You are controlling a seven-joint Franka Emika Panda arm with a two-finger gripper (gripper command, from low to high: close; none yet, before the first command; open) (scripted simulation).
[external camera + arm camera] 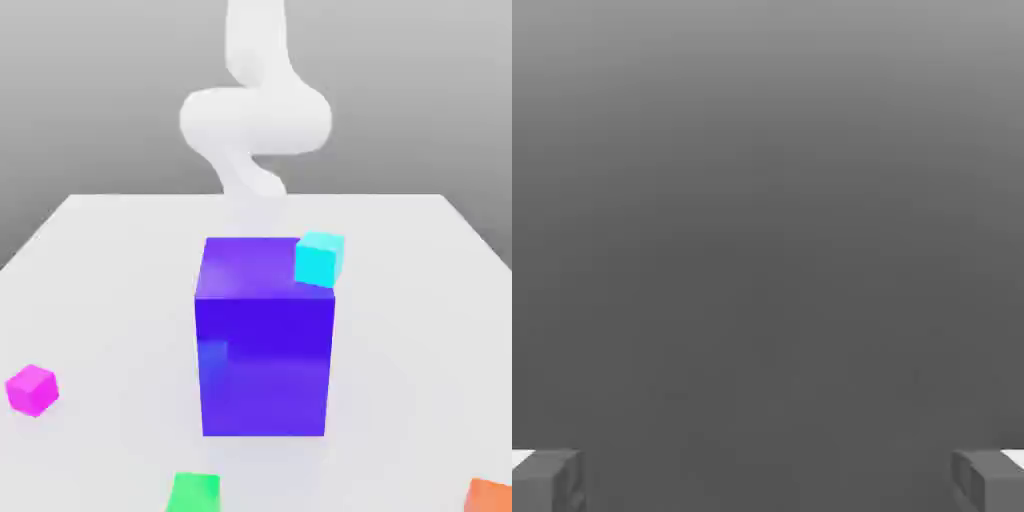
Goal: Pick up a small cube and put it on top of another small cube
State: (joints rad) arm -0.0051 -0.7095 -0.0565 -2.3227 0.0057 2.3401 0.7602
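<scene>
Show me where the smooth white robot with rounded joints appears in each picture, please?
Exterior view: its arm comes down from the top centre, behind the big blue-purple block.
Hand view: its open two-finger gripper, fingers wide apart at opposite edges.
Shared landmark: plain grey background, probably the same, though too featureless to be sure.

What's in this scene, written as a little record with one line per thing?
big block: blue-purple, standing on the white table
cyan cube: small, at the big block's upper corner toward the exterior view's right
pink cube: small, on the table, exterior view's left
green cube: small, near edge of picture
orange cube: partly cut off
jaws: wide open, nothing between them
stacking: not done
</scene>
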